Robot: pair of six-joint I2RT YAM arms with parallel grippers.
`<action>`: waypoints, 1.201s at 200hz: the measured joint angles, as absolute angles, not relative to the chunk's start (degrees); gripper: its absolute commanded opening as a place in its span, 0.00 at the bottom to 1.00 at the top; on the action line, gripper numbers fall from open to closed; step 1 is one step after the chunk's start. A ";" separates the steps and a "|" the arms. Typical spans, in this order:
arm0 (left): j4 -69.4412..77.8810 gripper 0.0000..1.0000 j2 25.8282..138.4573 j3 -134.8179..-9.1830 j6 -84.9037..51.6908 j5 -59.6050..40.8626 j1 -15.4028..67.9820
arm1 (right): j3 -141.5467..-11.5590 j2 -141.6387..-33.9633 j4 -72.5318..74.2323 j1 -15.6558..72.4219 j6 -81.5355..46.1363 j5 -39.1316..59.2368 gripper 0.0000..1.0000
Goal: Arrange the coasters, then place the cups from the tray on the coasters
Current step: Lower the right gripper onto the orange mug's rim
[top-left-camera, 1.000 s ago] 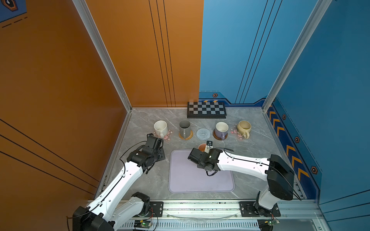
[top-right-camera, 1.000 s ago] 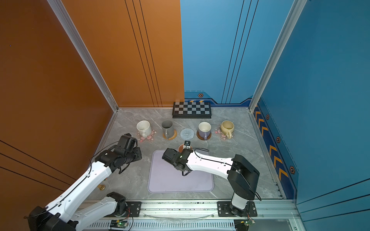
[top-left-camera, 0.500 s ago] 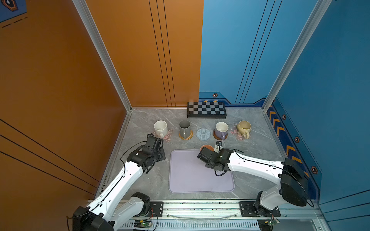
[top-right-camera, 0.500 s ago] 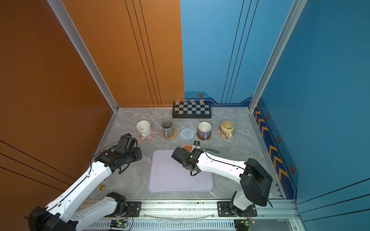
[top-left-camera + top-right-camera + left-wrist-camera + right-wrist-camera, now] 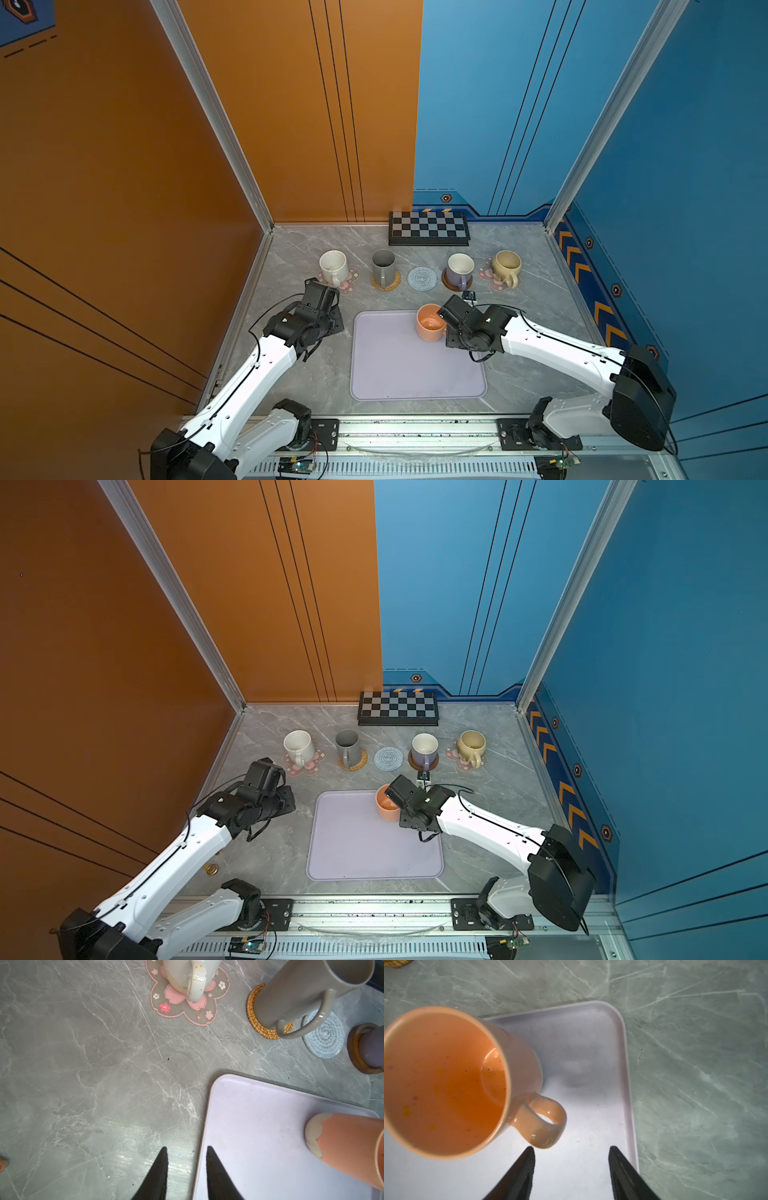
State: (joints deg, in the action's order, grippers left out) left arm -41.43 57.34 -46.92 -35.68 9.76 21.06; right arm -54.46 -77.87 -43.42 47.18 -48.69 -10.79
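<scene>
Both top views show the grey marble table (image 5: 548, 291) with the lavender tray (image 5: 415, 374) lying toward 6 o'clock. The checkerboard (image 5: 429, 227) lies at 12 o'clock against the back wall.

The right gripper (image 5: 571, 1148) hangs over the tray's 1 o'clock corner. Its jaws stand apart and empty, and the orange mug's handle (image 5: 548, 1124) is just ahead of the fingertips, not between them. The left gripper (image 5: 186, 1149) hovers over the tray's 9 o'clock rim, its jaws a little apart with nothing between them.

The orange mug (image 5: 430, 322) stands upright at the tray's 12 o'clock edge, handle toward 3 o'clock.

Beyond the tray runs a row from 9 to 3 o'clock:
- The speckled white mug (image 5: 333, 267) stands on a flower coaster (image 5: 351, 277).
- The tall grey mug (image 5: 383, 266) stands on the rattan coaster (image 5: 395, 284).
- The grey-blue spiral coaster (image 5: 422, 278) lies bare.
- The lavender mug (image 5: 460, 269) stands on the dark wooden coaster (image 5: 448, 284).
- The beige-yellow mug (image 5: 506, 266) stands on the second flower coaster (image 5: 487, 275).
</scene>
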 measured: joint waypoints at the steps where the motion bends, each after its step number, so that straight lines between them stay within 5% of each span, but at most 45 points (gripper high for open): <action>1: -41.43 0.32 57.34 -46.92 -35.68 9.76 21.08 | -54.46 -77.82 -43.38 47.09 -48.36 -10.61 0.59; 63: -41.63 0.32 54.50 -46.92 -36.93 9.76 21.19 | -54.57 -76.73 -42.89 38.22 -31.81 1.08 0.57; 240: -41.87 0.32 54.68 -46.96 -39.13 11.03 25.56 | -55.13 -78.87 -41.10 37.32 -1.61 9.54 0.58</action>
